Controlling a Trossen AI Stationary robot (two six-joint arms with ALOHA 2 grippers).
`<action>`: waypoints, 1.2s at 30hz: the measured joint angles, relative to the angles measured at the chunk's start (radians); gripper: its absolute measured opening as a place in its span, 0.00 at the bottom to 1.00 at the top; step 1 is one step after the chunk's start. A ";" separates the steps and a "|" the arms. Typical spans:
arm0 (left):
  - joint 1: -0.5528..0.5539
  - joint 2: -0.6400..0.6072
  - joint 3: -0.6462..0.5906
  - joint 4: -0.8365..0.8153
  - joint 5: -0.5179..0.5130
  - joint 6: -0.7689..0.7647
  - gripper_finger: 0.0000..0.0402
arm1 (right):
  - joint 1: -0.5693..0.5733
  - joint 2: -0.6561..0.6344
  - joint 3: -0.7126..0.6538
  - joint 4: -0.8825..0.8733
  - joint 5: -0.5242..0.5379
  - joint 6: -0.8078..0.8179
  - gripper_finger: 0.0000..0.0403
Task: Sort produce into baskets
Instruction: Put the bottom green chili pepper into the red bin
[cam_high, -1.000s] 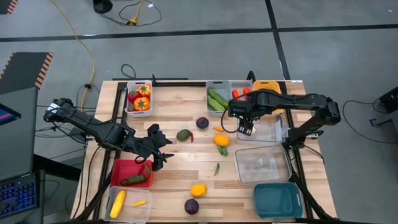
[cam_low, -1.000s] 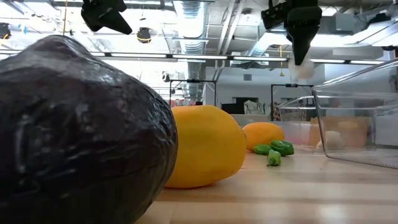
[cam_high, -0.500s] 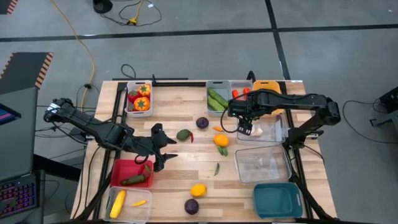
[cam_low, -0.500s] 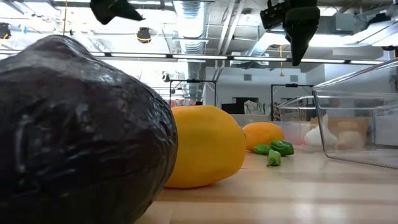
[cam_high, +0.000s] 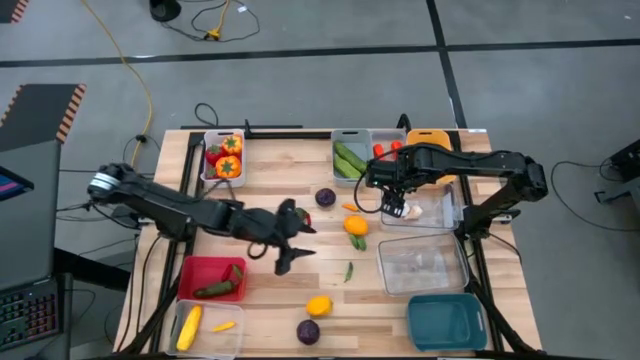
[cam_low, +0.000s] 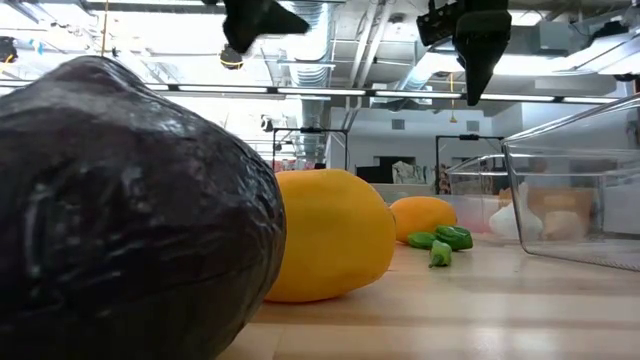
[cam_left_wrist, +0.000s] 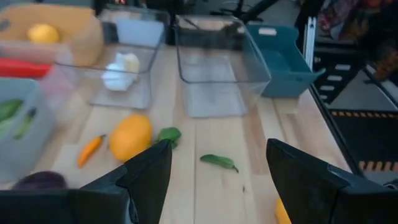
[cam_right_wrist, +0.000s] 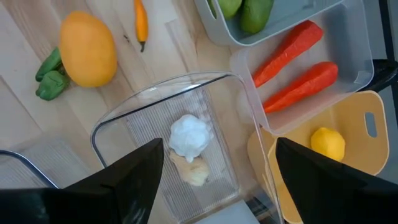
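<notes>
Produce lies scattered across the wooden counter (cam_high: 270, 185), with white garlic (cam_right_wrist: 189, 137) resting inside a clear basket (cam_right_wrist: 124, 124) directly beneath the right end effector (cam_high: 398, 203), which hangs above it with fingers spread wide and nothing in them. Beside that basket sit an orange fruit (cam_high: 356, 225) and a green pepper (cam_high: 359, 242). Mid-counter, the left end effector (cam_high: 292, 252) hovers open and empty near a small green pod (cam_high: 349, 270).
</notes>
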 joint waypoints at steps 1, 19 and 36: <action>0.005 0.028 0.008 0.004 0.013 0.001 0.62 | 0.000 0.000 0.000 0.000 0.000 0.000 0.83; -0.009 0.576 0.414 -0.091 0.022 0.017 0.53 | 0.000 0.000 0.000 0.003 0.000 0.000 0.83; -0.046 0.787 0.496 -0.101 -0.036 -0.217 0.53 | 0.000 0.000 0.000 0.014 0.000 0.000 0.83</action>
